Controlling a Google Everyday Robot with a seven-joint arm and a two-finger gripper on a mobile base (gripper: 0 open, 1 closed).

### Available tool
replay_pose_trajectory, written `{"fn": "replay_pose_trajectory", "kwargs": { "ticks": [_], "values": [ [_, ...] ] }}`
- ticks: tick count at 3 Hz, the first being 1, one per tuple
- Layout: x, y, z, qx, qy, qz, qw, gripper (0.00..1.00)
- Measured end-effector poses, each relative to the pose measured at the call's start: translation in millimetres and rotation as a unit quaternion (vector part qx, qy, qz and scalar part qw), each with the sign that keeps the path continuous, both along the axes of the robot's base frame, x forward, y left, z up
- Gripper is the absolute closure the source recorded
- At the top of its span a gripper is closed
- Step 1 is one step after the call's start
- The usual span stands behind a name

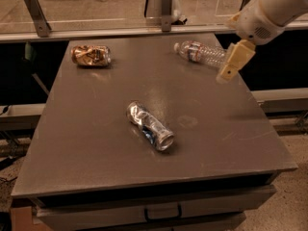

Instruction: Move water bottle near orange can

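Observation:
The water bottle (201, 53) lies on its side at the far right of the grey table (96, 143), cap pointing left. The orange can (90, 55) lies on its side at the far left corner, well apart from the bottle. My gripper (234, 61) hangs from the white arm at the upper right, just right of the bottle's base and slightly above the table. It holds nothing.
A dented silver can with blue markings (149, 125) lies on its side near the table's middle. A metal rail with posts (163, 13) runs behind the far edge. A drawer handle (162, 211) shows below the table's front edge.

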State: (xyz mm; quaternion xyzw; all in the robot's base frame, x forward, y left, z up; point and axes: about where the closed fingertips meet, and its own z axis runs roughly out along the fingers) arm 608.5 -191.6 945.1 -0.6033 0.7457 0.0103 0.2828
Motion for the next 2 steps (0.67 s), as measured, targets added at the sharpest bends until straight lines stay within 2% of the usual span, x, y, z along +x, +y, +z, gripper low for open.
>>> {"fn": "replay_pose_trajectory", "kwargs": {
  "ticks": [1, 2],
  "values": [
    [61, -3, -21, 0.042, -0.003, -0.037, 0.9984, 0.00],
    [102, -5, -46, 0.064, 0.008, -0.068, 0.9956, 0.00]
  ]
}}
